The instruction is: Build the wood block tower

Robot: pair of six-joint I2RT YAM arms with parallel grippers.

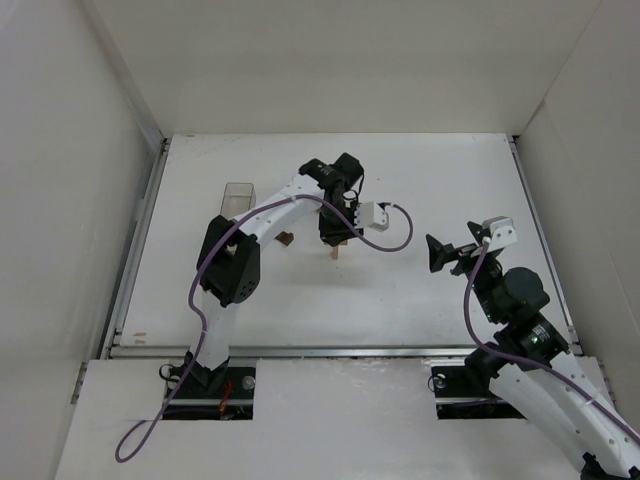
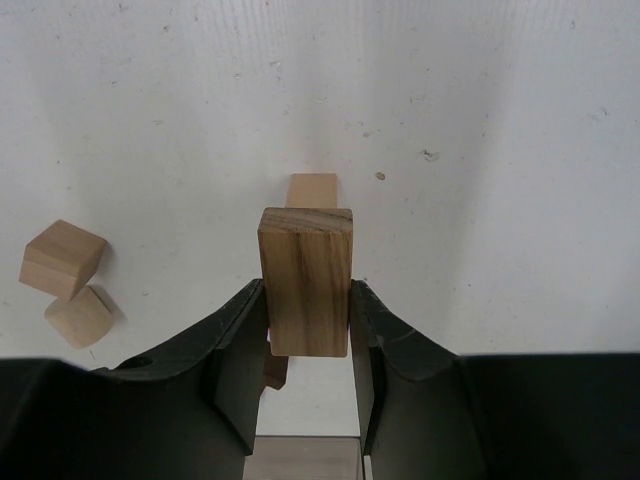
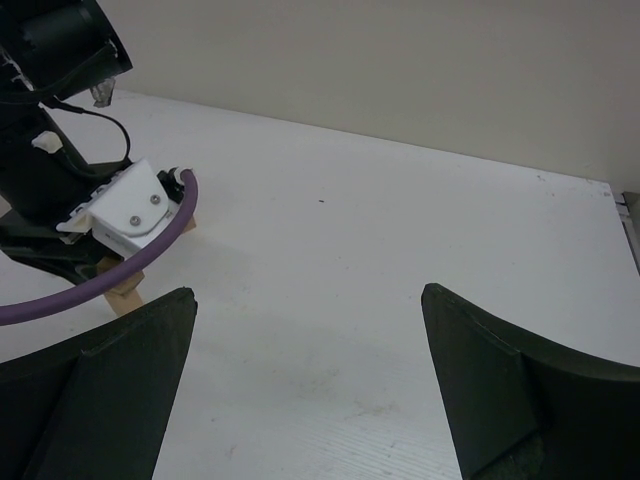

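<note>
Left hand [image 2: 307, 312] clamps a wooden block [image 2: 306, 268] (right hand [image 3: 308, 300] gapes empty)

top: overhead, whole table [image 1: 430, 180] | left wrist: close, facing down | right wrist: low, sideways, shares left arm [image 3: 40, 200] with top

Left arm [image 1: 272, 212] outstretched, fingers [image 2: 235, 345] tight on a wood block [image 2: 307, 280]; right arm [image 1: 515, 297] folded, fingers [image 3: 110, 385] wide apart

The block [image 2: 306, 280] is grained bare wood, the end effector fingers [image 2: 235, 365] matt black plastic.
</note>
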